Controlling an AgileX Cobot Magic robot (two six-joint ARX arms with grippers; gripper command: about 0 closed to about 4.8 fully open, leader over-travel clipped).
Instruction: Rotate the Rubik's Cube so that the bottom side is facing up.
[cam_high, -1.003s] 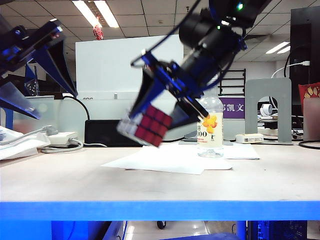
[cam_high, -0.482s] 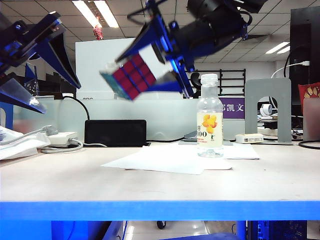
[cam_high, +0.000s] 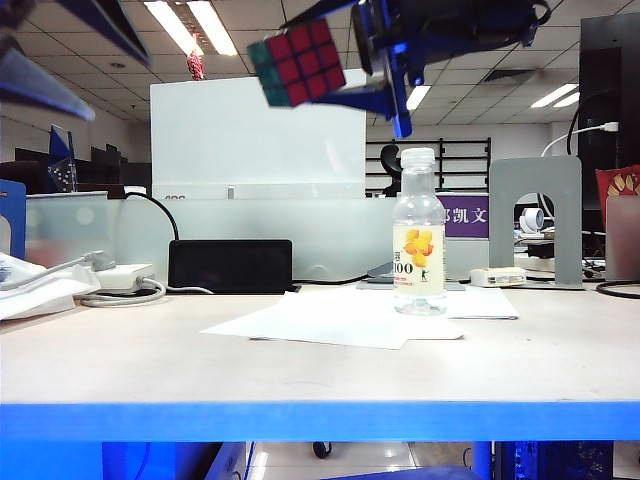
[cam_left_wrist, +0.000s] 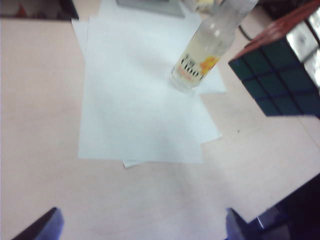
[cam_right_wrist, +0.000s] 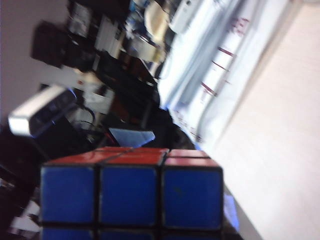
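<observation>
The Rubik's Cube (cam_high: 295, 65) hangs high above the table, tilted, with its red face toward the exterior camera and a green side to the left. My right gripper (cam_high: 325, 55) reaches in from the upper right and is shut on it. The right wrist view shows the Rubik's Cube (cam_right_wrist: 130, 195) filling the space between the jaws, blue face toward the lens and red face beyond, with one blue fingertip (cam_right_wrist: 230, 212) beside it. My left gripper (cam_high: 122, 92) hovers at the upper left, open and empty, apart from the cube. In the left wrist view the left gripper (cam_left_wrist: 142, 227) looks down on the table, with the Rubik's Cube (cam_left_wrist: 280, 75) at one side.
A plastic bottle (cam_high: 419, 235) with a yellow label stands on white paper sheets (cam_high: 330, 320) on the table (cam_high: 150, 370). A black box (cam_high: 230, 265), cables and a white adapter (cam_high: 125, 275) lie at the back left. A grey bookend (cam_high: 535, 220) stands at the back right.
My right gripper has carried the cube from low over the paper up to the top of the view, turning it on the way. The left gripper has also risen.
</observation>
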